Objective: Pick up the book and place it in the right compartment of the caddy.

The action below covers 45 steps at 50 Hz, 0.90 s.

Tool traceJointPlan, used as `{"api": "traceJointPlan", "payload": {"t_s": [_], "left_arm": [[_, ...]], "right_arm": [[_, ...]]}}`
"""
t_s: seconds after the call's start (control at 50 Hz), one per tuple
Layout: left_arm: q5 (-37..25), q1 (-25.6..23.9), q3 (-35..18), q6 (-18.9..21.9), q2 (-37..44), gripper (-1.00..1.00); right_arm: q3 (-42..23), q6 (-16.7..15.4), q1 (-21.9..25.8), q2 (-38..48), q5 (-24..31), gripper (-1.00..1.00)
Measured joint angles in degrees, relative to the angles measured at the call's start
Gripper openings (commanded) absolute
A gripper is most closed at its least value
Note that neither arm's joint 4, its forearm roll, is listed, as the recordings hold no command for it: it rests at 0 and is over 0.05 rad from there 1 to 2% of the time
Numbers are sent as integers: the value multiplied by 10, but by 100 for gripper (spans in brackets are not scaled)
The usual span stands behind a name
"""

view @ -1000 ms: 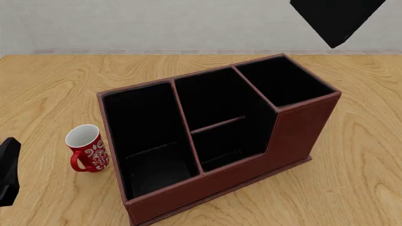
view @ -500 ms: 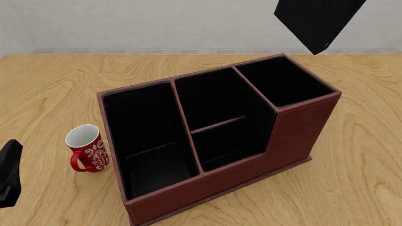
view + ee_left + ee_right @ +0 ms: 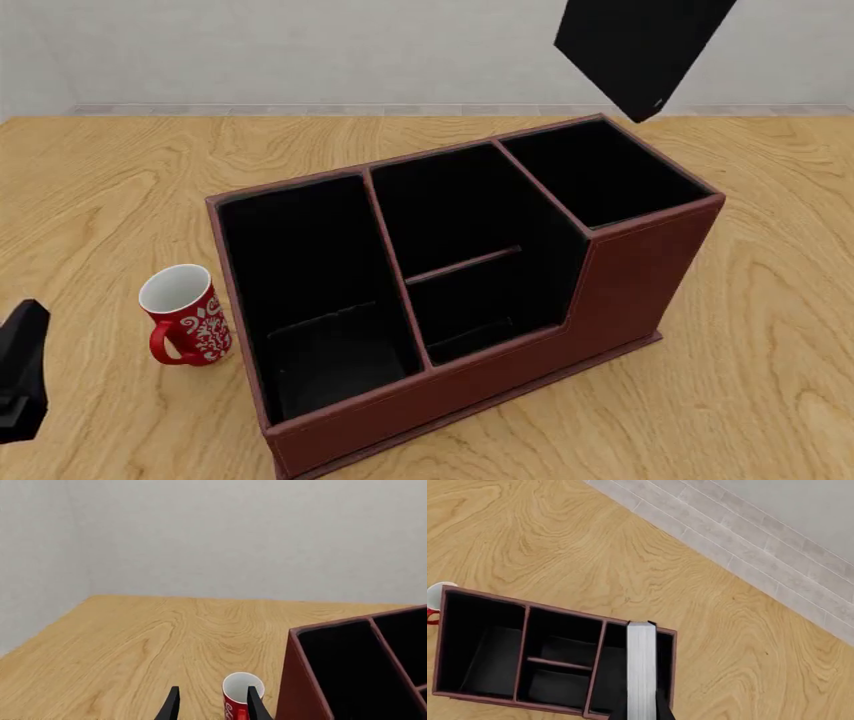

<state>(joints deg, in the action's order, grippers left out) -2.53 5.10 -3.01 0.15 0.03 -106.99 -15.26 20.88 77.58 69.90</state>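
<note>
- Book [image 3: 638, 48]: I had it up in the air, a flat matte-black slab tilted on the diagonal, its lower corner above the far rim of the right compartment [image 3: 607, 172] and clear of the walls. From the right wrist camera its white page edges [image 3: 641, 672] ran as a straight pale strip lined up over that same compartment [image 3: 627, 680].
- Right gripper [image 3: 642, 711]: two dark fingers pressed against both covers of the book, clamped on it; only their tips showed.
- Caddy [image 3: 627, 280]: a reddish-brown leather-look box with smooth black lining and a stepped front wall. It had three sections: a long undivided one at the left, a middle one with a thin crossbar [image 3: 461, 265], and a squarish, tall-walled one at the right.
- Mug [image 3: 184, 315]: red, with a white swirled pattern, a white inside and a loop handle. It stood upright on the table just beside the caddy's left wall.
- Table [image 3: 120, 180]: light wood with a wavy, pronounced grain.
- Left gripper [image 3: 212, 707]: two slim black tapered fingers spread apart with nothing between them, low beside the mug [image 3: 241, 695].
- Wall [image 3: 267, 535]: plain pale grey.
</note>
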Motion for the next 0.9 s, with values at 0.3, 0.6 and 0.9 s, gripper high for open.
{"api": "traceJointPlan", "payload": {"t_s": [0.3,0.6,0.9], "left_arm": [[5,2,9,3,0,100],[7,3,16,6,0,100],[9,5,21,9,0,100]], "right_arm": [[2,19,0,27,0,-100],[4,26,-4,51,0,-100],[13,37,0,61,0,-100]]}}
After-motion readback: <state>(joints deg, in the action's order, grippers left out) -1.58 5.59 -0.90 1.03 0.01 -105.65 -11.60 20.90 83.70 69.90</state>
